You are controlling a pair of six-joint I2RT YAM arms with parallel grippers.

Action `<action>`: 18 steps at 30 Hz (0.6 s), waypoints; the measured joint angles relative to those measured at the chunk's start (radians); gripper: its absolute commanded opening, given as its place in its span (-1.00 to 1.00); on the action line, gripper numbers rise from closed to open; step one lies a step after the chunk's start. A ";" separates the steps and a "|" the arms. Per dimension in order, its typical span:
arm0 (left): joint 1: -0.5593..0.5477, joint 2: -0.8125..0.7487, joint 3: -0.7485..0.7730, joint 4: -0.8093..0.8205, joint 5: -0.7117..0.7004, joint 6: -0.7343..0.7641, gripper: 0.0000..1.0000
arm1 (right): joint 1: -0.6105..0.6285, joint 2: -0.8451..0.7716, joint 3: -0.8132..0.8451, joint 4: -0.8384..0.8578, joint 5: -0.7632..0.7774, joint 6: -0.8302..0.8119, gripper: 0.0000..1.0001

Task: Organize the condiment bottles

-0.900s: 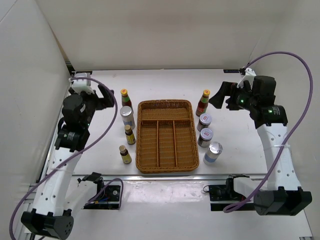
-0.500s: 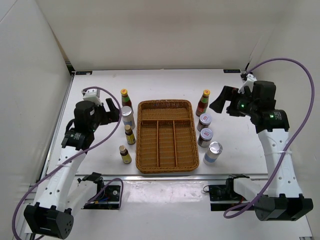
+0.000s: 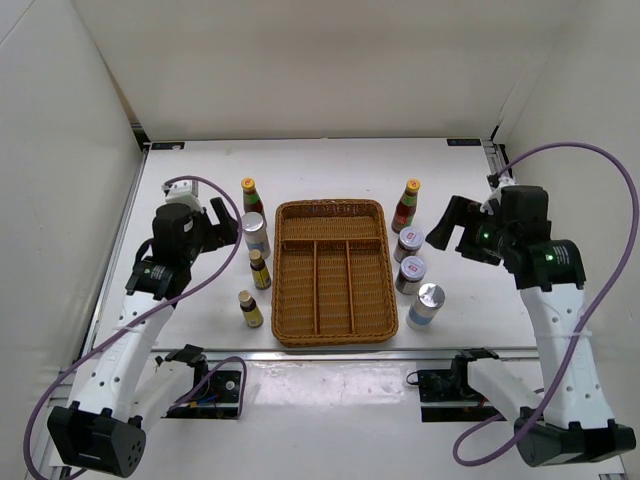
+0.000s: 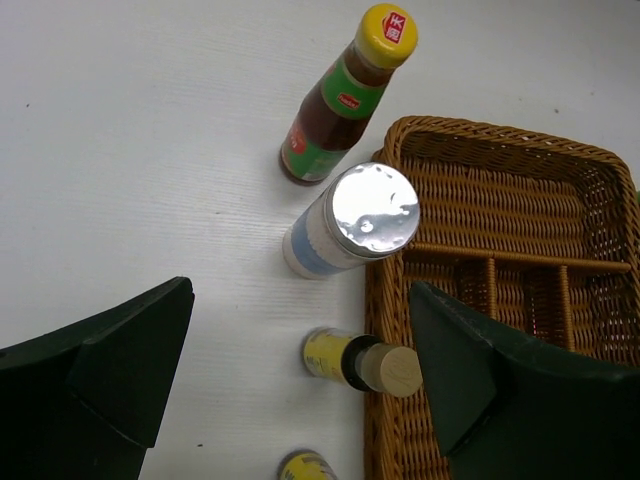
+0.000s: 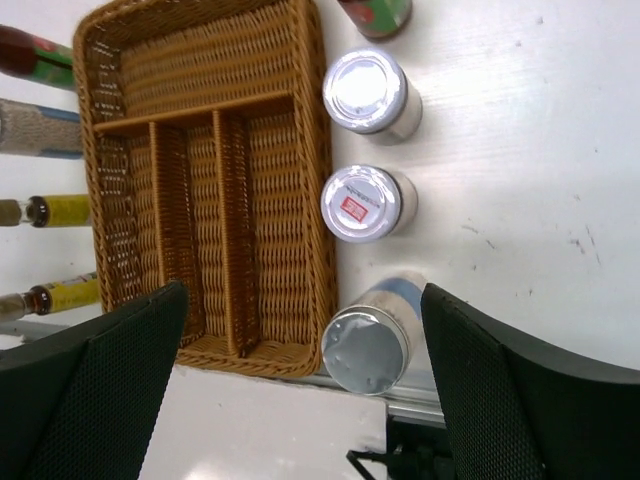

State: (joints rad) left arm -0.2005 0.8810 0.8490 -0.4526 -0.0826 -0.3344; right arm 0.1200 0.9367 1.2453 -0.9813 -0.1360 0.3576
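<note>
Left of the wicker tray [image 3: 282, 290] stand a red sauce bottle [image 3: 250, 196], a silver-lidded jar [image 3: 255, 235] and two brown bottles [image 3: 260, 270] [image 3: 250, 309]. On its right are another red bottle [image 3: 407, 205] and three jars [image 3: 409, 243] [image 3: 411, 273] [image 3: 426, 306]. My left gripper [image 3: 222, 222] hangs open just left of the left row; in its wrist view the jar [image 4: 360, 220] and a brown bottle [image 4: 360, 362] lie below the open left gripper [image 4: 300, 297]. My right gripper [image 3: 447, 226] is open beside the right row, above the jars [image 5: 365, 203] [image 5: 370, 340]. Neither holds anything.
White walls close in the table on the left, back and right. The tray has one wide compartment at the back and three narrow ones, with nothing in them. A metal rail [image 3: 330, 352] runs along the table's near edge, close to the nearest jar.
My left arm has swung down and toward the near edge, bringing its gripper beside the left row. The right arm has shifted slightly nearer. No bottle has moved.
</note>
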 measured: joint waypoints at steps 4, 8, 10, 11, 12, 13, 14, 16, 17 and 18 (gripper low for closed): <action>0.000 -0.001 -0.007 -0.010 -0.022 -0.016 0.98 | 0.002 0.055 -0.013 -0.024 -0.018 0.031 1.00; 0.000 -0.002 -0.007 -0.011 -0.034 -0.029 0.98 | 0.011 0.075 -0.089 -0.040 -0.032 0.067 1.00; 0.000 -0.002 -0.007 -0.011 -0.034 -0.032 0.98 | 0.016 0.063 -0.105 -0.055 -0.021 0.084 1.00; 0.000 -0.002 -0.007 -0.011 -0.035 -0.033 0.98 | 0.019 0.053 -0.109 -0.061 -0.016 0.090 1.00; 0.000 -0.002 -0.007 -0.011 -0.035 -0.034 0.98 | 0.025 0.044 -0.113 -0.072 -0.010 0.098 1.00; 0.000 -0.002 -0.007 -0.011 -0.035 -0.034 0.98 | 0.032 0.037 -0.115 -0.081 0.002 0.108 1.00; 0.000 -0.002 -0.007 -0.011 -0.038 -0.034 0.98 | 0.040 0.032 -0.117 -0.092 0.014 0.115 1.00; 0.000 -0.002 -0.007 -0.011 -0.041 -0.034 0.98 | 0.059 0.026 -0.130 -0.103 0.038 0.133 1.00; 0.000 -0.002 -0.007 -0.012 -0.042 -0.034 0.98 | 0.068 0.024 -0.140 -0.111 0.049 0.139 1.00; 0.000 -0.002 -0.007 -0.013 -0.042 -0.034 0.98 | 0.078 0.024 -0.155 -0.121 0.060 0.149 1.00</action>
State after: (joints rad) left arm -0.2005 0.8791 0.8421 -0.4656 -0.1242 -0.3683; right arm 0.1982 0.9604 1.0904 -1.1027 -0.0757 0.5064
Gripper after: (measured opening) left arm 0.992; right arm 0.999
